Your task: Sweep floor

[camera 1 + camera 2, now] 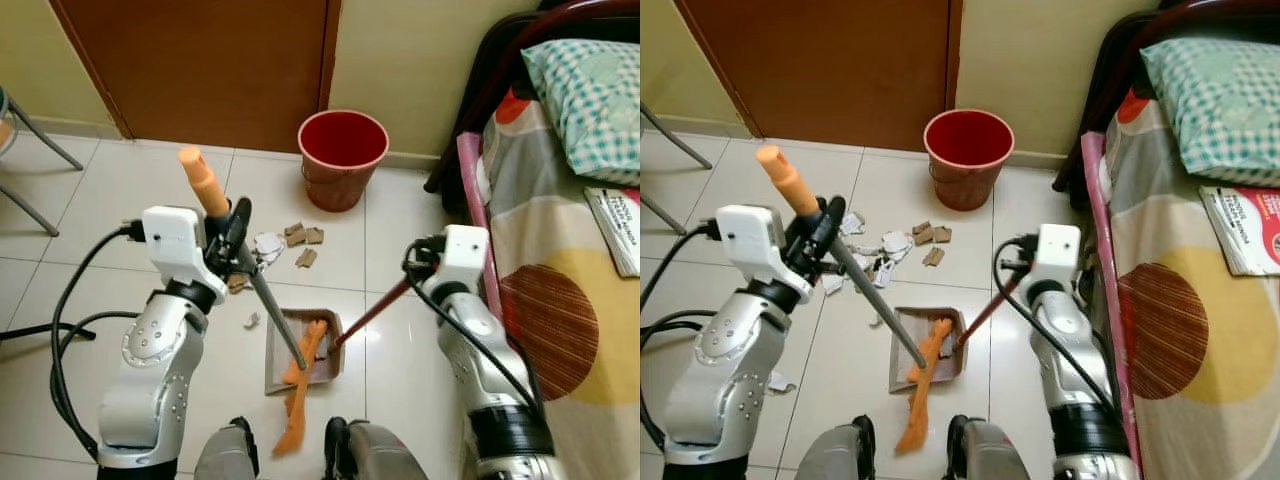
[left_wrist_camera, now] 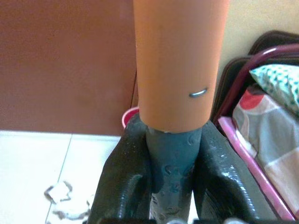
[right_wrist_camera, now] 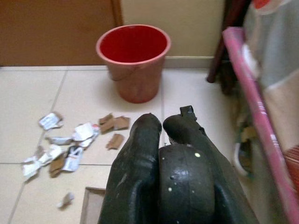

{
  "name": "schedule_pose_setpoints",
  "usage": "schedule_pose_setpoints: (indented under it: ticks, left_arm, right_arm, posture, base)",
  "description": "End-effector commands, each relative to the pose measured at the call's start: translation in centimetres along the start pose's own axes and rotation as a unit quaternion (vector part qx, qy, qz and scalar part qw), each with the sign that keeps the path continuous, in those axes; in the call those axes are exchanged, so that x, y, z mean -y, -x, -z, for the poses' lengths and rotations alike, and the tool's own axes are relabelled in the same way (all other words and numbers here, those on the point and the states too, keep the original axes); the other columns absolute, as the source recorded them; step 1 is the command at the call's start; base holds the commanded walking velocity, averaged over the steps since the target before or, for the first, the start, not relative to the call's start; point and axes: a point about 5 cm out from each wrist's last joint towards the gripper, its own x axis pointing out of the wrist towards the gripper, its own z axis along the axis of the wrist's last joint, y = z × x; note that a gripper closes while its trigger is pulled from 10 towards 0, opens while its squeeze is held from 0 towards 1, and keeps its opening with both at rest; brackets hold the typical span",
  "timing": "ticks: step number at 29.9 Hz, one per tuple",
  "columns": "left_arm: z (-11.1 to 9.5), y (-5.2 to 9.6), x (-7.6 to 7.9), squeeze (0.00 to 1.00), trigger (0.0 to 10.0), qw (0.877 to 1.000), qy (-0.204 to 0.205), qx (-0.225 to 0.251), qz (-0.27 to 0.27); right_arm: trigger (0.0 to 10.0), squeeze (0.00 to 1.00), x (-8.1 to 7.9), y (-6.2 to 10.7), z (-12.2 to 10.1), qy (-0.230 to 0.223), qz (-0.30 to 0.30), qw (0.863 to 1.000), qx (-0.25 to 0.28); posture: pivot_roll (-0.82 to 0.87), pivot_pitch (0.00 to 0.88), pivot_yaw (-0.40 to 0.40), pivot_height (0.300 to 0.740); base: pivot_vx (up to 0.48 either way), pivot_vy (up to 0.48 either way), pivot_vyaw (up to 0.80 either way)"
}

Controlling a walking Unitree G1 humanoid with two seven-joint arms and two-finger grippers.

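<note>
My left gripper [image 1: 236,238] is shut on the broom's grey shaft [image 2: 170,163], just below its orange grip [image 1: 203,182]. The shaft slants down to the orange bristles [image 1: 298,378], which lie in the brown dustpan [image 1: 277,350] on the tiles between my feet. A dark red dustpan handle [image 1: 372,315] rises from the pan's right edge to my right gripper [image 1: 414,266], which is shut on it. Torn paper and cardboard scraps [image 1: 885,245] are scattered on the floor beyond the pan, with several scraps [image 3: 70,144] left of the right fingers [image 3: 140,154].
A red bucket [image 1: 343,158] stands against the wall past the scraps. The brown door [image 1: 200,60] is at the back left. A bed [image 1: 560,300] with a pink rail runs along my right. Chair legs [image 1: 30,140] and black cables [image 1: 60,330] are on the left.
</note>
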Motion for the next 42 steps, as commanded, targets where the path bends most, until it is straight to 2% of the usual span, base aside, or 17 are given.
schedule_pose_setpoints:
  ticks: [1, 8, 12, 16, 21, 22, 26, 30, 36, 42]
  left_arm:
    - [-1.4, 0.0, -0.2, 0.0, 10.0, 1.0, -0.019, 0.024, -0.006]
    - [-1.6, -0.2, -0.4, 0.0, 10.0, 0.999, -0.023, 0.024, -0.004]
    - [-0.8, 0.2, -1.0, 0.0, 10.0, 0.999, -0.045, 0.007, -0.008]
    - [1.1, 0.9, -2.0, 0.0, 10.0, 0.996, -0.089, -0.027, -0.015]
    - [2.9, 1.6, -2.6, 0.0, 10.0, 0.993, -0.102, -0.058, -0.025]
    - [3.6, 2.0, -2.8, 0.0, 10.0, 0.99, -0.118, -0.075, -0.024]
    - [4.7, 3.2, -3.2, 0.0, 10.0, 0.986, -0.136, -0.088, -0.033]
    - [5.6, 3.8, -3.3, 0.0, 10.0, 0.985, -0.139, -0.092, -0.033]
    - [6.7, 4.1, -3.2, 0.0, 10.0, 0.986, -0.131, -0.098, -0.042]
    - [7.3, 3.8, -2.8, 0.0, 10.0, 0.987, -0.122, -0.094, -0.034]
  right_arm:
    - [10.0, 0.0, 2.2, 0.7, -0.1, 0.021, 0.037, 0.999, 0.002]
    - [10.0, 0.0, 3.4, 1.1, -0.2, 0.031, 0.063, 0.998, -0.001]
    - [10.0, 0.0, 4.1, 1.3, -0.3, 0.037, 0.073, 0.997, -0.001]
    - [10.0, 0.0, 4.5, 1.8, -0.6, 0.04, 0.073, 0.996, 0.015]
    - [10.0, 0.0, 4.4, 2.0, -0.3, 0.022, 0.078, 0.997, 0.011]
    - [10.0, 0.0, 4.2, 2.1, -0.2, 0.019, 0.07, 0.997, 0.009]
    - [10.0, 0.0, 3.8, 2.5, -0.7, 0.048, 0.061, 0.996, 0.031]
    - [10.0, 0.0, 4.3, 3.5, 0.5, 0.023, 0.088, 0.996, 0.013]
    - [10.0, 0.0, 4.7, 4.9, 2.3, 0.026, 0.086, 0.996, -0.011]
    - [10.0, 0.0, 4.4, 5.0, 2.6, -0.001, 0.092, 0.996, 0.001]
  posture:
    - [0.0, 0.223, -0.07, 0.74]
    - [0.0, 0.223, -0.059, 0.74]
    - [0.0, 0.221, -0.053, 0.74]
    - [0.0, 0.21, -0.052, 0.74]
    - [-0.01, 0.194, -0.052, 0.74]
    - [-0.02, 0.187, -0.052, 0.74]
    - [-0.02, 0.171, -0.041, 0.74]
    - [-0.02, 0.144, -0.041, 0.74]
    - [-0.02, 0.08, -0.044, 0.74]
    - [-0.02, 0.043, -0.031, 0.74]
  base:
    - [0.0, 0.0, 0.0]
    - [0.0, 0.0, 0.0]
    - [0.0, 0.0, 0.0]
    - [0.0, 0.0, 0.0]
    - [0.0, 0.0, 0.0]
    - [0.0, 0.0, 0.0]
    - [0.0, 0.0, 0.0]
    - [0.0, 0.0, 0.0]
    - [0.0, 0.0, 0.0]
    - [0.0, 0.0, 0.0]
